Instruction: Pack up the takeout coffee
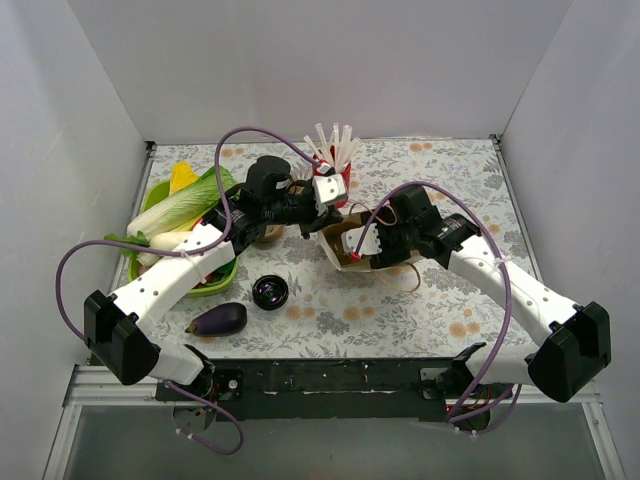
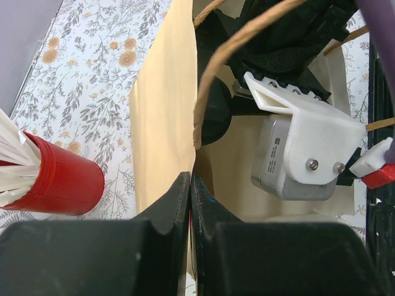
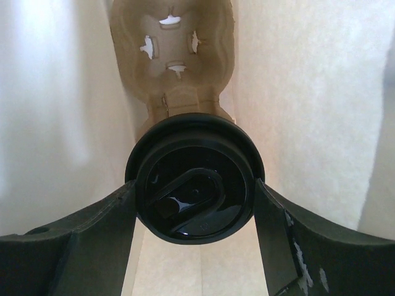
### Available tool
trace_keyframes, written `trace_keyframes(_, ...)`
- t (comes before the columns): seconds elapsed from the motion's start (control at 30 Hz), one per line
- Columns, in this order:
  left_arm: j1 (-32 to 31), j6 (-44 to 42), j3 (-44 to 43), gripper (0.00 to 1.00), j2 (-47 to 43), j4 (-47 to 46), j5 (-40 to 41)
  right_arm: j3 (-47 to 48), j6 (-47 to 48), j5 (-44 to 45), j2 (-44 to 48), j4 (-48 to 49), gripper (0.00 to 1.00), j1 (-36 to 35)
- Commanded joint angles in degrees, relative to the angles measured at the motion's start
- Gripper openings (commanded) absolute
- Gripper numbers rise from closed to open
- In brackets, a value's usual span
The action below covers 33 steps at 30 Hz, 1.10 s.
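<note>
Both claws busy: right claw [image 3: 196, 213] clasps takeout coffee [image 3: 185, 166] inside bag [image 2: 162, 123]; left claw [image 2: 190, 200] pinches bag rim.

Plain white walls [image 1: 300, 60], grey floral tablecloth [image 1: 450, 310], even light

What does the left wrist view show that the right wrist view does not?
Only the left wrist view shows the red cup of white straws on the flowered tablecloth. It also shows the left jaws shut on the edge of the paper bag and the right arm's wrist inside the bag's mouth.

Only the right wrist view shows the black lid of the takeout coffee between the right jaws, with the pulp carrier beyond it.

Both views show the bag's pale inner walls.
</note>
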<state>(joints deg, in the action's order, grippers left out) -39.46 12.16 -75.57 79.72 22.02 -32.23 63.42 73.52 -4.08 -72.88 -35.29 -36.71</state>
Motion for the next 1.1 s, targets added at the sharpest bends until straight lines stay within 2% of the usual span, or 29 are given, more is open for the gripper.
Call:
trace_keyframes(0.0,0.7,-0.56,-0.89,0.0,-1.24,0.3,-2.84,-0.32,6.38,-1.46,-1.29,1.8,0.01,0.93)
trace_keyframes(0.23,2.02,-0.47,-0.81,0.0,-0.54,-0.05,-4.42,-1.63,9.62,-0.85,-2.61,4.18,0.01,2.87)
trace_keyframes(0.73,3.95,-1.7,-1.6,0.0,0.87,0.48,-6.53,6.63,9.89,-2.33,-5.17,-2.85,0.01,3.57)
trace_keyframes(1.07,4.13,-1.71,-2.74,0.0,2.02,0.92,-8.29,3.73,10.77,-0.59,-5.51,-1.01,0.01,3.57)
